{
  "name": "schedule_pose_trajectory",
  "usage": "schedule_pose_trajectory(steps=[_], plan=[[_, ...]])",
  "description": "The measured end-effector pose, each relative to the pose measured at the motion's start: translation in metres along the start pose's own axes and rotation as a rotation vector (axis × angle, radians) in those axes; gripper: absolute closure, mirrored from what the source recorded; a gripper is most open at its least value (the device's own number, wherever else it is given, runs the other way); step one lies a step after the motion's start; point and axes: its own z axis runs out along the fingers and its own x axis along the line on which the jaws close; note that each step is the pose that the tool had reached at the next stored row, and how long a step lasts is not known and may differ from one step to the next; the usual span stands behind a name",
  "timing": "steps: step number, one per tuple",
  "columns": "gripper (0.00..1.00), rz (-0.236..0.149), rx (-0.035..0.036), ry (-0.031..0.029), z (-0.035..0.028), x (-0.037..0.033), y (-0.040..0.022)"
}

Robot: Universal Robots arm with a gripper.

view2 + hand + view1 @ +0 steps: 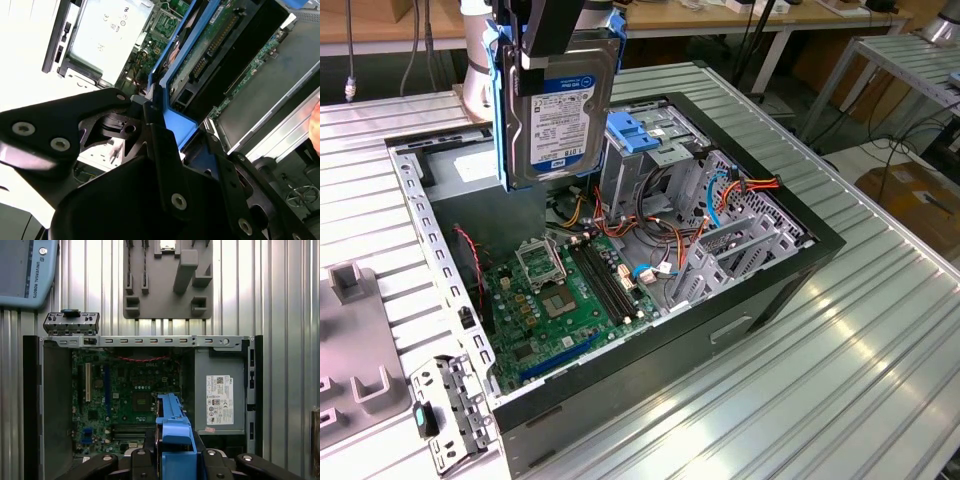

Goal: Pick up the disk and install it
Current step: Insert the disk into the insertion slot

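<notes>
Ribbed metal worktop (880, 330) carries an open computer case (720, 330). We see the end effector (556, 52) clenched on the disk (560, 110), which hangs upright above the case's far side, just beside the drive cage (630, 185). We judge the blue carrier should be kept square to that cage and clear of the loose cables (750, 186).

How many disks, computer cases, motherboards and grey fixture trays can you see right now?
Disk: 1
Computer case: 1
Motherboard: 1
Grey fixture tray: 1
Total: 4
</notes>
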Motion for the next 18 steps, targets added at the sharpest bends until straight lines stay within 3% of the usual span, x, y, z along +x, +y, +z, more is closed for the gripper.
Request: schedule_pose_trajectory(steps=[4,6,9,12,18], plan=[[0.63,0.000,0.0001,0.0007,0.0002,0.0107,-0.0001],[0.63,0.000,0.0001,0.0017,0.0005,0.0259,-0.0002],[0.63,0.000,0.0001,0.0040,0.0009,0.0399,-0.0007],[0.63,0.000,0.0003,0.0061,0.0020,0.0468,-0.0104],[0.63,0.000,0.0003,0.0089,0.0054,0.0511,-0.0412]])
